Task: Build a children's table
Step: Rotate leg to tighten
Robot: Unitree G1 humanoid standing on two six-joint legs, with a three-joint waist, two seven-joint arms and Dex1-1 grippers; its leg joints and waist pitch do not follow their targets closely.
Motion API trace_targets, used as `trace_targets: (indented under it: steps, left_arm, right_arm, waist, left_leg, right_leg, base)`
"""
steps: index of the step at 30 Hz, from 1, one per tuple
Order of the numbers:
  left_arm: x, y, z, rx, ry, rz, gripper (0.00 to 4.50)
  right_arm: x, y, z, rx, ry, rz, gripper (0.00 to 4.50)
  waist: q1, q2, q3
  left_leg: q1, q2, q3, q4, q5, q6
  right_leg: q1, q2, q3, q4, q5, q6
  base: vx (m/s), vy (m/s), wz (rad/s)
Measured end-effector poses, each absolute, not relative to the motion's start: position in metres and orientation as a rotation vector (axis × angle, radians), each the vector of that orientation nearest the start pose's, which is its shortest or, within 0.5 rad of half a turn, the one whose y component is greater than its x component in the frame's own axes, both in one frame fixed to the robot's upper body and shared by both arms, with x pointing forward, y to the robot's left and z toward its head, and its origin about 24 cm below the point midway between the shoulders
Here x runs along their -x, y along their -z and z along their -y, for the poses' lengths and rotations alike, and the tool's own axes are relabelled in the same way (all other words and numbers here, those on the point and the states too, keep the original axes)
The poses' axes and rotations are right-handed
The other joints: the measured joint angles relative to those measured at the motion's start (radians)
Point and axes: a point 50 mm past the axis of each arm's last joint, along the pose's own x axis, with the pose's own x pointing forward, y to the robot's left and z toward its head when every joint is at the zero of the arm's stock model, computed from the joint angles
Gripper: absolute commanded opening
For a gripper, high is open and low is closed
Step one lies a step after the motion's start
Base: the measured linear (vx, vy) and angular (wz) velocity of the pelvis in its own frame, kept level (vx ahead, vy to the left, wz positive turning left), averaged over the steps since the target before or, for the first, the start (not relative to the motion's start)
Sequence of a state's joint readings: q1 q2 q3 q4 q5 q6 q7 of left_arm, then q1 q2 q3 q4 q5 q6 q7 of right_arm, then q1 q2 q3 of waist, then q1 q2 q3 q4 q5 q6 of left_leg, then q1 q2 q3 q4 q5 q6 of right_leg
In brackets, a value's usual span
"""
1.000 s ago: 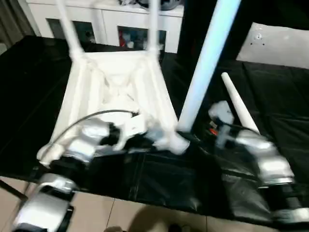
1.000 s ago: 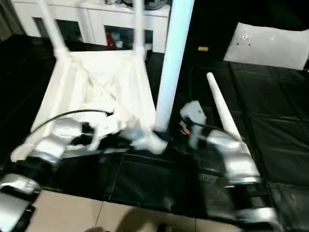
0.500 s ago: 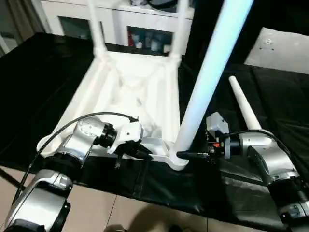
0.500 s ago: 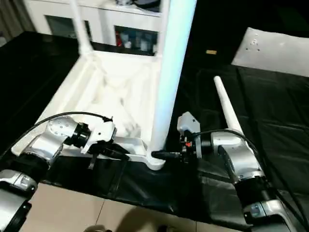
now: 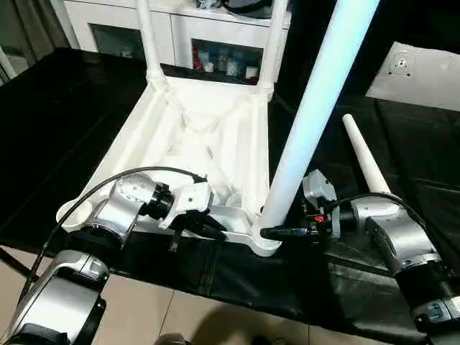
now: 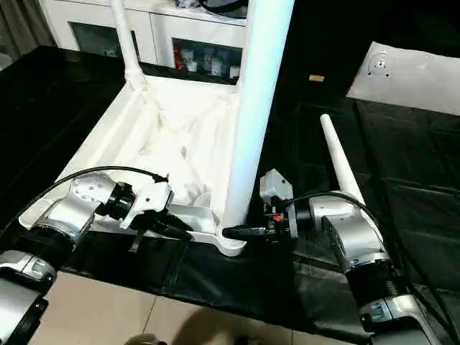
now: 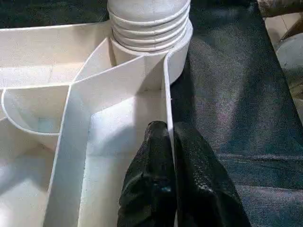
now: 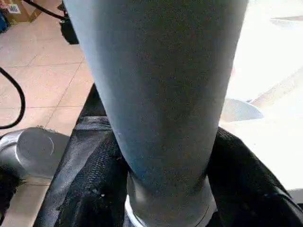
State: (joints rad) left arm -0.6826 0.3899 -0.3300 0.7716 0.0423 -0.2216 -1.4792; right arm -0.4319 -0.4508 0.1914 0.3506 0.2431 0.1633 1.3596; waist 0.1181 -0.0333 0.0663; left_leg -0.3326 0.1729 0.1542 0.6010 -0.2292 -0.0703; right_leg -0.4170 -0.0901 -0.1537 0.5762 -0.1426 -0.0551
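On black-covered work surface [image 5: 72, 108]: children's table [image 5: 194, 144], top inverted, ribbed underside up. Two legs [image 5: 149, 36] upright in far corner sockets; third leg [image 5: 313, 108] upright in near right socket; fourth leg [image 5: 365, 162] lying loose on cover, just right of top. Left gripper [image 7: 169, 142]: fingers pinched on near edge wall of top, close to occupied socket. Right gripper [image 5: 269, 233]: fingers wrapped round base of third leg, above socket. Bkgd: white cabinet [image 5: 208, 36] w/ glass doors; flat white panel [image 5: 424, 75], far right.

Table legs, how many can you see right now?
4: two upright in the far corner sockets, one upright in the near corner socket between the right end effector's fingers, one lying loose on the black cloth.
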Motion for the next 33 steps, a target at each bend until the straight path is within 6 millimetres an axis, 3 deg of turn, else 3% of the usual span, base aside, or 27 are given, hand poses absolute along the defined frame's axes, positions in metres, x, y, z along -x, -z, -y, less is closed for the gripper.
trace_targets:
  steps: [4, 8, 12, 14, 16, 17, 21, 23, 24, 27, 30, 33]
  left_arm:
    - [-0.32, -0.058, -0.128, -0.507, 1.548, -0.395, 0.0]
    - [-0.329, -0.055, -0.119, -0.436, 1.38, -0.427, 0.0]
    - [-0.336, -0.05, -0.103, -0.366, 1.224, -0.438, 0.0]
    - [-0.34, -0.049, -0.094, -0.35, 1.135, -0.439, 0.0]
    - [-0.342, -0.047, -0.084, -0.329, 1.06, -0.44, 0.0]
    - [-0.343, -0.046, -0.078, -0.312, 1.019, -0.443, 0.0]
    - [-0.344, -0.046, -0.068, -0.289, 0.944, -0.438, 0.0]
    - [-0.344, -0.048, -0.063, -0.286, 0.92, -0.432, 0.0]
    - [-0.344, -0.049, -0.063, -0.286, 0.919, -0.43, 0.0]
    - [-0.345, -0.051, -0.064, -0.283, 0.905, -0.418, 0.0]
    - [-0.347, -0.056, -0.067, -0.29, 0.902, -0.397, 0.0]
    - [-0.348, -0.06, -0.074, -0.305, 0.922, -0.378, 0.0]
  right_arm:
    - [-0.285, -0.06, 0.153, 0.069, -1.294, -0.284, 1.99]
    - [-0.295, -0.054, 0.148, 0.008, -1.019, -0.247, 1.99]
    - [-0.308, -0.048, 0.14, -0.056, -0.758, -0.24, 1.98]
    - [-0.317, -0.047, 0.132, -0.077, -0.62, -0.239, 1.98]
    - [-0.324, -0.047, 0.123, -0.081, -0.492, -0.239, 1.98]
    - [-0.328, -0.048, 0.119, -0.078, -0.432, -0.243, 1.98]
    - [-0.337, -0.05, 0.11, -0.106, -0.305, -0.248, 1.98]
    - [-0.341, -0.052, 0.107, -0.119, -0.259, -0.241, 1.98]
    - [-0.341, -0.052, 0.107, -0.125, -0.252, -0.234, 2.54]
    - [-0.341, -0.056, 0.102, -0.158, -0.254, -0.204, 2.71]
    - [-0.34, -0.059, 0.101, -0.169, -0.271, -0.179, 3.05]
    - [-0.338, -0.061, 0.102, -0.15, -0.334, -0.156, 3.22]
  waist:
    - [0.002, 0.0, 0.0]
    - [-0.033, 0.003, 0.0]
    - [-0.078, 0.013, 0.0]
    - [-0.097, 0.019, 0.001]
    - [-0.111, 0.02, 0.001]
    - [-0.117, 0.022, 0.002]
    - [-0.132, 0.033, 0.003]
    - [-0.139, 0.035, 0.003]
    - [-0.139, 0.034, 0.004]
    - [-0.136, 0.035, 0.003]
    - [-0.133, 0.031, 0.001]
    - [-0.116, 0.029, -0.001]
  left_leg:
    - [0.003, 0.0, 0.0, 0.0, 0.003, -0.006]
    - [0.005, 0.003, 0.0, 0.0, 0.004, -0.016]
    - [0.002, 0.022, -0.003, 0.0, 0.005, -0.016]
    - [0.002, 0.027, -0.003, 0.0, 0.005, -0.015]
    - [0.006, 0.027, -0.003, 0.001, 0.004, -0.015]
    - [0.014, 0.025, -0.003, 0.001, 0.004, -0.015]
    - [0.015, 0.03, -0.006, 0.0, 0.004, -0.015]
    - [0.012, 0.03, -0.007, -0.001, 0.004, -0.015]
    - [0.012, 0.029, -0.007, -0.001, 0.004, -0.015]
    - [0.006, 0.022, -0.006, -0.008, 0.003, -0.015]
    - [-0.002, 0.015, -0.002, -0.008, 0.004, -0.01]
    - [-0.007, 0.015, 0.001, -0.009, 0.002, -0.008]
  right_leg:
    - [0.004, 0.0, 0.0, 0.0, 0.0, 0.0]
    - [0.011, 0.0, -0.008, -0.013, 0.0, 0.001]
    - [0.032, -0.002, -0.05, -0.056, 0.0, 0.002]
    - [0.039, -0.002, -0.06, -0.068, 0.0, 0.002]
    - [0.043, -0.002, -0.059, -0.069, 0.0, 0.002]
    - [0.045, -0.003, -0.059, -0.069, 0.0, 0.002]
    - [0.053, -0.006, -0.08, -0.079, 0.0, 0.002]
    - [0.052, -0.005, -0.076, -0.076, 0.001, 0.003]
    - [0.049, -0.005, -0.073, -0.072, 0.001, 0.003]
    - [0.041, -0.006, -0.063, -0.066, 0.005, 0.007]
    - [0.023, -0.008, -0.046, -0.046, 0.015, 0.004]
    - [0.004, -0.006, -0.036, -0.021, 0.01, -0.007]
  base:
    - [0.0, 0.0, 0.0]
    - [0.0, 0.0, 0.0]
    - [-0.014, 0.011, -0.03]
    - [0.0, 0.0, 0.0]
    - [0.0, 0.0, 0.0]
    - [0.0, 0.0, 0.0]
    - [0.0, 0.0, 0.0]
    - [0.0, 0.0, 0.0]
    - [0.0, 0.0, 0.0]
    - [0.0, 0.0, 0.0]
    - [0.018, -0.009, 0.01]
    - [0.05, -0.044, -0.01]
